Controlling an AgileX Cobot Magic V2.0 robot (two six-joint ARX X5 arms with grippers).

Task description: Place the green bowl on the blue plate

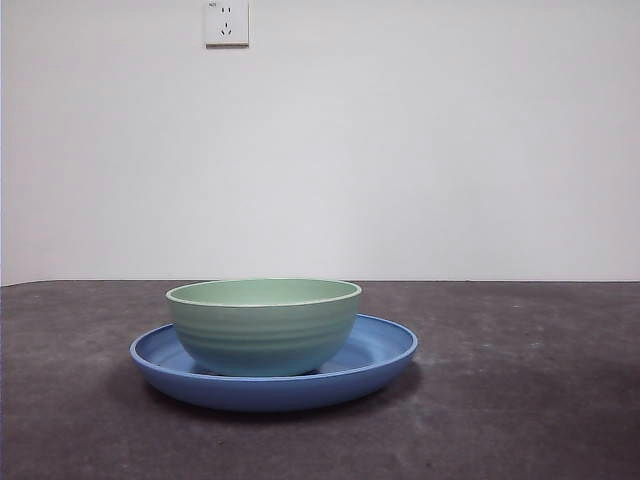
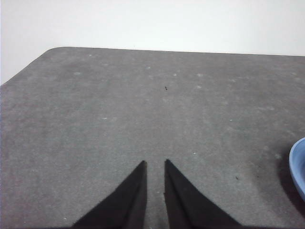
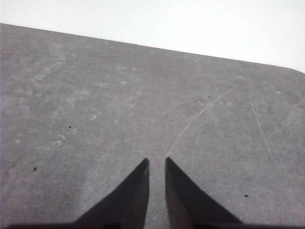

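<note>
— Left wrist view first: where is that arm?
— The left gripper (image 2: pixel 155 164) hangs over bare table (image 2: pixel 143 109), fingers (image 2: pixel 136 191) drawn nearly together with only a thin slit between, holding nothing. An edge of the blue plate (image 2: pixel 298 164) shows off to one side.
— And the other?
— The right gripper (image 3: pixel 157 162) is the same: fingers (image 3: pixel 136 191) closed to a narrow gap, over scuffed table, empty.
— The bowl?
— The green bowl (image 1: pixel 263 325) sits upright inside the blue plate (image 1: pixel 385 350), slightly off-centre; pale mint, faintly ridged wall, lighter rim. A wall socket (image 1: pixel 226 22) is behind.
</note>
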